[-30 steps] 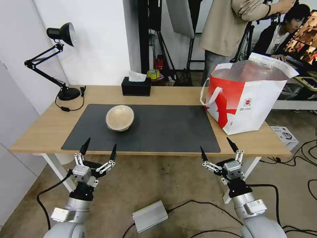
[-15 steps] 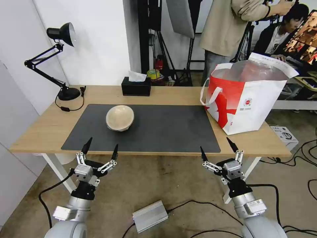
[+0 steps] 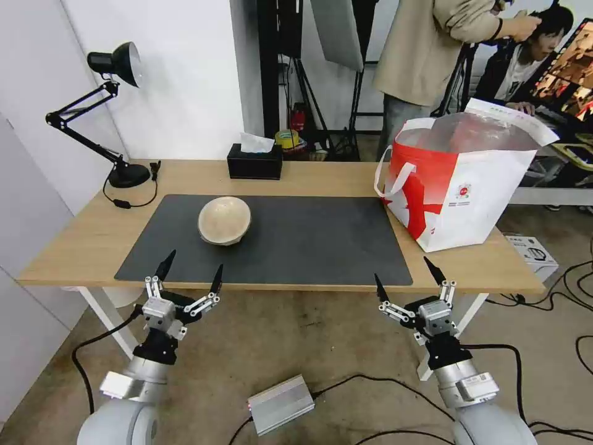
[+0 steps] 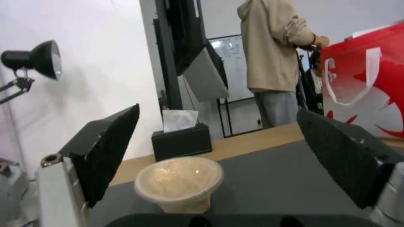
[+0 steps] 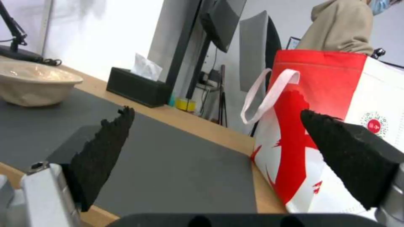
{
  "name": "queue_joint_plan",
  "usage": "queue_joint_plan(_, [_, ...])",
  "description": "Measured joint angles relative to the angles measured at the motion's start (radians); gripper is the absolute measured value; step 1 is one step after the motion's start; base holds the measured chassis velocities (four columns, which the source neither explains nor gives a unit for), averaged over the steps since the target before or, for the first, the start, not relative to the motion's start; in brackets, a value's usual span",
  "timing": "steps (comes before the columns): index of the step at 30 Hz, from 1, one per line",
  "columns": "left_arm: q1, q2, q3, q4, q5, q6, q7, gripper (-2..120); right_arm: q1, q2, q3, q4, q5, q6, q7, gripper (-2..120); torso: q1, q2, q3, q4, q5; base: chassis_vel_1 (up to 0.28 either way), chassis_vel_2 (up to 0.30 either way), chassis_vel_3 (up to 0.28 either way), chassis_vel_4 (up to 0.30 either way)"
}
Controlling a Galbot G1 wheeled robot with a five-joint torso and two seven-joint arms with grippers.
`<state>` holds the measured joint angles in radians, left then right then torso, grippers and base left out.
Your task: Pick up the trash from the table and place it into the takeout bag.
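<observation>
Left gripper (image 3: 190, 274): your fingers spread wide, empty, at the tabletop's front edge.
Right gripper (image 3: 408, 276): wide, empty, front edge.
Beige domed bowl (image 3: 224, 220): on the mat (image 3: 309, 241), left of centre.
Takeout bag (image 3: 460, 185): right end.

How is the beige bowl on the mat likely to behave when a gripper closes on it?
The beige bowl looks thin and moulded, so it is probably light and may flex under a squeeze. It rests tilted on the dark mat, so a push could rock or tip it. Its domed side gives little flat surface to grip.
</observation>
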<state>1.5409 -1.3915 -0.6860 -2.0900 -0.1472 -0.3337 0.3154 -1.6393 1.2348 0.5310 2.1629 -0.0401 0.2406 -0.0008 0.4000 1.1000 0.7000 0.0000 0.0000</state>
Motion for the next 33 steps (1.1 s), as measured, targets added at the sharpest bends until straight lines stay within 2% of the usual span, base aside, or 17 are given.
queue_joint_plan(9, [-0.018,0.025,-0.023,-0.007,0.036,0.023,-0.005,100,0.000,0.000,0.000,0.000,0.000,0.000,0.000,100,0.000,0.000,0.000,0.0001,0.0000,0.000,0.000,0.000,0.000])
queue_joint_plan(14, [-0.043,0.053,0.005,-0.005,0.056,0.050,-0.035,100,0.000,0.000,0.000,0.000,0.000,0.000,0.001,100,0.000,0.000,0.000,0.0001,0.0000,0.000,0.000,0.000,0.000])
queue_joint_plan(25, [-0.105,0.105,0.060,0.015,0.112,0.094,-0.046,100,0.000,0.000,0.000,0.000,0.000,0.000,0.001,100,0.000,0.000,0.000,0.0000,0.0000,0.000,0.000,0.000,0.000])
queue_joint_plan(33, [-0.167,0.166,0.114,0.059,0.129,0.134,-0.065,100,0.000,0.000,0.000,0.000,0.000,0.000,0.001,100,0.000,0.000,0.000,0.0000,0.0001,0.000,0.000,0.000,0.000])
